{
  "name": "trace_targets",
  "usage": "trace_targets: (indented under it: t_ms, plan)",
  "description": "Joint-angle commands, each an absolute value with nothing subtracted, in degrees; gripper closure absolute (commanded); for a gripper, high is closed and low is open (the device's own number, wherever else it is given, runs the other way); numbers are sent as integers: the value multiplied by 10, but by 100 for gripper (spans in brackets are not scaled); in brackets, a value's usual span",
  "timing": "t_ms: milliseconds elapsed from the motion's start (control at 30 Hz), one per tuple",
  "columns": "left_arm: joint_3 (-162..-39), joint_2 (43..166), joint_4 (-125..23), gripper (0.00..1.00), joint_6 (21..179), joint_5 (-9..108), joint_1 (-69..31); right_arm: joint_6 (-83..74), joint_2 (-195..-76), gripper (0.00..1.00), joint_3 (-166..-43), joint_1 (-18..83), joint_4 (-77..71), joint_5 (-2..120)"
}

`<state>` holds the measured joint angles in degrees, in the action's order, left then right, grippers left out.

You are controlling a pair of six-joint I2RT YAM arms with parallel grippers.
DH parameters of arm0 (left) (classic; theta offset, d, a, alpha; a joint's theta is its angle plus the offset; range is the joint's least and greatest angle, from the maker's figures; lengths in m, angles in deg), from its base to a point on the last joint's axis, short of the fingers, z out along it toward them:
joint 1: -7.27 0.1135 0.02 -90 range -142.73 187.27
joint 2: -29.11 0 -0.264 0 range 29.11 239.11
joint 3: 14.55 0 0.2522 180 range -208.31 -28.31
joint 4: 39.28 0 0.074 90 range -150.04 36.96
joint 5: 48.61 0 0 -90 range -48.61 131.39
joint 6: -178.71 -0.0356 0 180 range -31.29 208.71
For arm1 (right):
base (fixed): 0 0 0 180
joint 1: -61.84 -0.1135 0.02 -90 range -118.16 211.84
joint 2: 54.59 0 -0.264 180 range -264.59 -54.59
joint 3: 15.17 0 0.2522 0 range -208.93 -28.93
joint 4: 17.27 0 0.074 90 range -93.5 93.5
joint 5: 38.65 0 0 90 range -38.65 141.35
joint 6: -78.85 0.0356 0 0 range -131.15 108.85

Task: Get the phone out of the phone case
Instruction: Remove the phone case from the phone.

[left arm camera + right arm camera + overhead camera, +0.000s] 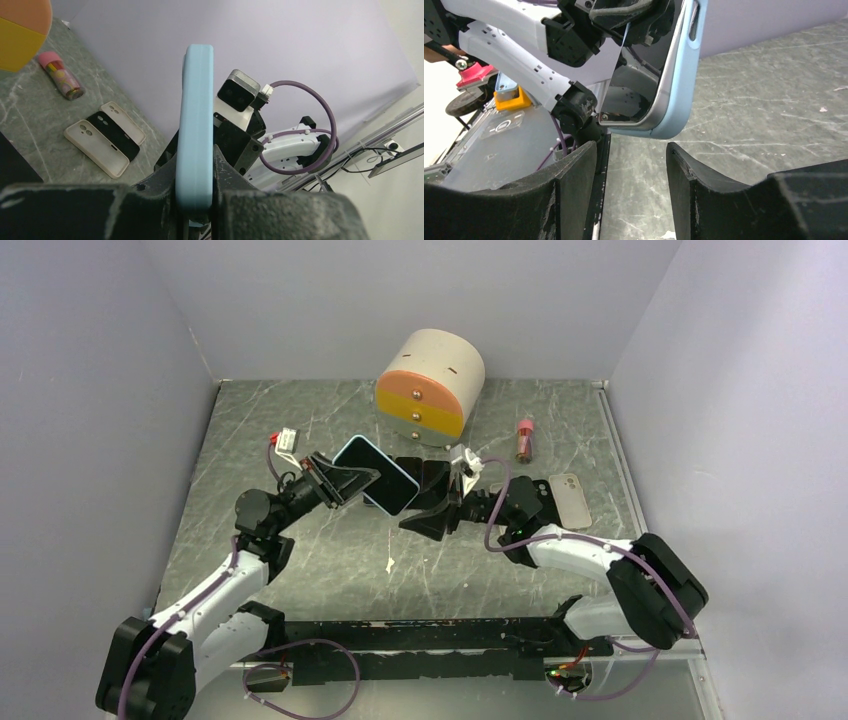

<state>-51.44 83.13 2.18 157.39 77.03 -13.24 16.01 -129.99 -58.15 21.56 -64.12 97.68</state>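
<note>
Left tool (195, 197) clamps phone case (196, 125) edgewise, right tool (631, 175) gapes empty beside its corner; pinching case with phone (387, 480), it could tug both loose onto desk (330, 560).

phone case (195, 125) looked like smooth, matt light-blue plastic. phone (385, 478) had a glossy dark face and a satin silver, metal-looking rim. right gripper fingers (574, 195) were matt black plastic, scuffed. table (330, 560) was marble-veined with a low sheen.

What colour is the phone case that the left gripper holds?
Light blue. The phone case, held by the left gripper, shows best in the left wrist view.
</note>
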Motion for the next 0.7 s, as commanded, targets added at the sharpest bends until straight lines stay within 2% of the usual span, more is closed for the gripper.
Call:
trace_targets:
  t_ms: [0,467,667]
  plan:
    - [-539,835,105,97,1602,764,-132,178,-1310,44,-612,215,-719,954]
    - [-529,834,127,97,1635,779,-133,175,-1322,56,-619,219,-716,901]
    - [-523,841,152,97,1656,789,-134,190,-1324,61,-634,232,-673,859]
